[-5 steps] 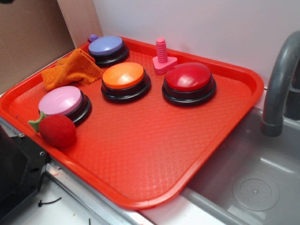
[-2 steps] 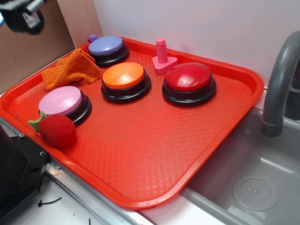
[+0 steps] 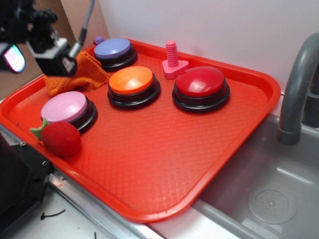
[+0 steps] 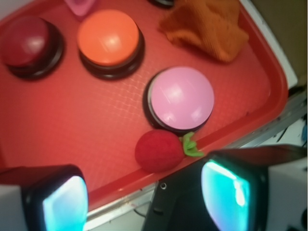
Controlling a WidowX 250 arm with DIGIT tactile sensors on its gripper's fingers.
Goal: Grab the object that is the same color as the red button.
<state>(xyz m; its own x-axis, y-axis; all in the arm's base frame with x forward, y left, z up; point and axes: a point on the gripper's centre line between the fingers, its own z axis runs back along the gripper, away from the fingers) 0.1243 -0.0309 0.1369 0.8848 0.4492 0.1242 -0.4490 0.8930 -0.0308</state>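
Purple button (image 3: 112, 49) outside wrist view

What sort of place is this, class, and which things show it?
Probably a toy kitchen sink counter used as a robot test bench: a grey curved plastic faucet over a grey sink basin, beside a red plastic tray of dome buttons.

A plain white wall (image 3: 209, 30) stood behind the scene, with a brown cardboard panel (image 3: 79, 20) leaning at its left end. To the right lay a grey sink basin (image 3: 269, 189) with a round drain (image 3: 272, 204) and a curved grey faucet (image 3: 299, 84). The light was soft and even.
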